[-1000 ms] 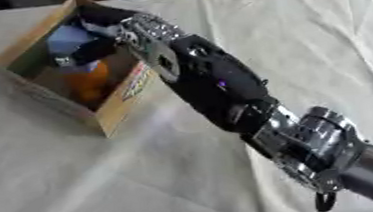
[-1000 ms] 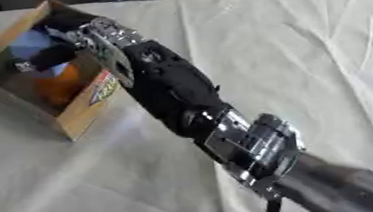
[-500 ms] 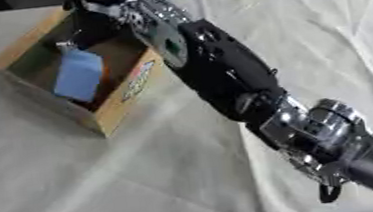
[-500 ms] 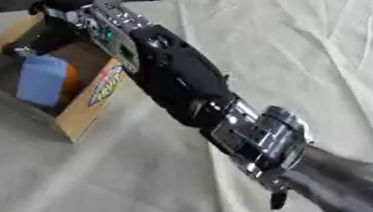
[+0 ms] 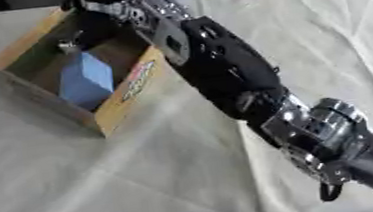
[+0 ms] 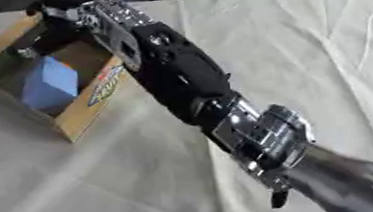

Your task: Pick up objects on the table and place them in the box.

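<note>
A blue block (image 5: 86, 81) lay inside the cardboard box (image 5: 128, 102), tilted against the floor of the box toward its 7 o'clock corner. Beyond it, toward 12 o'clock inside the box, a small pale item (image 5: 66, 43) showed against the dark interior; its nature could not be made out. The box itself sat at about 10 o'clock on the table, open top facing up, with a printed label on the wall facing 4 o'clock.

The right hand (image 5: 140, 10) hung over the box's far corner, at about 12 o'clock of the block and apart from it. Its fingers blurred into the dark background there, so whether they were spread or curled could not be told, and nothing could be seen held in them. The forearm ran back from it toward 5 o'clock, passing just above the labelled wall. The left hand showed in neither view.

The table was covered by a wrinkled cream cloth (image 5: 103, 188), with no further loose objects visible on it.

The risk seemed to lie in the forearm's closeness to the labelled wall: a low or sideways pull-back could have caught the rim and dragged or tipped the light box, spilling the block. The loose cloth would have let the box slide.
</note>
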Tool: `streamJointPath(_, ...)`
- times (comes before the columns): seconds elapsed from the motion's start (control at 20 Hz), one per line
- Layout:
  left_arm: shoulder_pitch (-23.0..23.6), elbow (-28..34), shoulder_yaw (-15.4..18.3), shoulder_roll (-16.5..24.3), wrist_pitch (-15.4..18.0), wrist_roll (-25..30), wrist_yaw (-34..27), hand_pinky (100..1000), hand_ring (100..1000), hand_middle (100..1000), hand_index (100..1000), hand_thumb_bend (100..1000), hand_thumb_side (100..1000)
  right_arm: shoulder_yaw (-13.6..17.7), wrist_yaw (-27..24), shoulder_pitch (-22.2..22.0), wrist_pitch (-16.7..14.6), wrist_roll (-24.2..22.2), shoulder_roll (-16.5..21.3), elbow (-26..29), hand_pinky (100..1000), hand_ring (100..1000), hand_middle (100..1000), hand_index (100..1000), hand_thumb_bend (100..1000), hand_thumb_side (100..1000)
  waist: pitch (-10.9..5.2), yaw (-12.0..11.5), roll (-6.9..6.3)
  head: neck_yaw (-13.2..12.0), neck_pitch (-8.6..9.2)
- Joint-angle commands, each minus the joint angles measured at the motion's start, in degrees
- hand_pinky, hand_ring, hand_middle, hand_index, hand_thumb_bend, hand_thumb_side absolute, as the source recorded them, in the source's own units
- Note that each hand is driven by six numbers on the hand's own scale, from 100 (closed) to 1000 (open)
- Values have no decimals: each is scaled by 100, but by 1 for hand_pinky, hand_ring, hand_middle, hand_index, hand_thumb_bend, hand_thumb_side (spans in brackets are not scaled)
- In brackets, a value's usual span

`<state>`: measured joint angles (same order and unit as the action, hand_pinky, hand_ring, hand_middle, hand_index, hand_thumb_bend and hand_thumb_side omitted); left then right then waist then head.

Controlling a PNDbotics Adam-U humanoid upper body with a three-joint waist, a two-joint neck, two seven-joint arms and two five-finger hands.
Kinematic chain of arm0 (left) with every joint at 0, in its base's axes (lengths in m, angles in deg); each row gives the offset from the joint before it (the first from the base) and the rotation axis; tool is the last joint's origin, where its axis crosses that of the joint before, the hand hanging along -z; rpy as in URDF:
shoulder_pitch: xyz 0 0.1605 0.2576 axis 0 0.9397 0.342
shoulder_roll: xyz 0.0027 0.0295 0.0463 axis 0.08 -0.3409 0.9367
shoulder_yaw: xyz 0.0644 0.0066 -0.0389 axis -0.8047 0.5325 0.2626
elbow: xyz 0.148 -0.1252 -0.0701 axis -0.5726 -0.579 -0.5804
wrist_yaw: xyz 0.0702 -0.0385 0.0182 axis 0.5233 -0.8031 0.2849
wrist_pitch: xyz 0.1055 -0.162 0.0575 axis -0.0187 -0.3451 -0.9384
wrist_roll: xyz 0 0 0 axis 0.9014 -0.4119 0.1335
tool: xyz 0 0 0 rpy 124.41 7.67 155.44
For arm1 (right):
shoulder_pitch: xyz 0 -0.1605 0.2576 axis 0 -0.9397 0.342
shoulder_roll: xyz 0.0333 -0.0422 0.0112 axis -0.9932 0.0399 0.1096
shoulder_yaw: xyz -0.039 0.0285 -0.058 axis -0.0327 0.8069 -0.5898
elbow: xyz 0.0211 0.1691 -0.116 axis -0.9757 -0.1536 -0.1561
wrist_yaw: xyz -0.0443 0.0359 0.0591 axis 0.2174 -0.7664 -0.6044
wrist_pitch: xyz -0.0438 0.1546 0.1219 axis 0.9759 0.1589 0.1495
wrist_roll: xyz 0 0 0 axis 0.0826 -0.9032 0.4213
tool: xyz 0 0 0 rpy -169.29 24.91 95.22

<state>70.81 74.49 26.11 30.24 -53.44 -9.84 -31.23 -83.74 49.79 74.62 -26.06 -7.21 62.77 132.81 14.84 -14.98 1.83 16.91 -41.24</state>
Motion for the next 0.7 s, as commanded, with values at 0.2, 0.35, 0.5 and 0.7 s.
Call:
streamJointPath(0.2,-14,81,46,120,-21,8,42,607,835,1000,689,250,991,12,-1016,-81,265,-79,724,1192,881,878,744,933,100,759,-138,36,-25,-147,-10)
streamJointPath(0.35,-4,81,57,136,-26,0,58,608,835,1000,689,250,992,26,-1521,-269,431,-145,1105,1863,879,872,740,929,100,755,-140,68,-32,-233,-13)
streamJointPath(0.5,2,81,68,152,-28,-12,71,608,835,1000,689,250,992,69,-2004,-505,592,-180,1498,2544,878,870,738,929,100,772,-139,99,-42,-304,-19)
streamJointPath(0.7,7,81,85,171,-30,-39,86,608,835,1000,689,250,993,212,-2609,-916,837,-89,2010,3399,874,864,736,936,100,777,-133,139,-55,-409,-16)
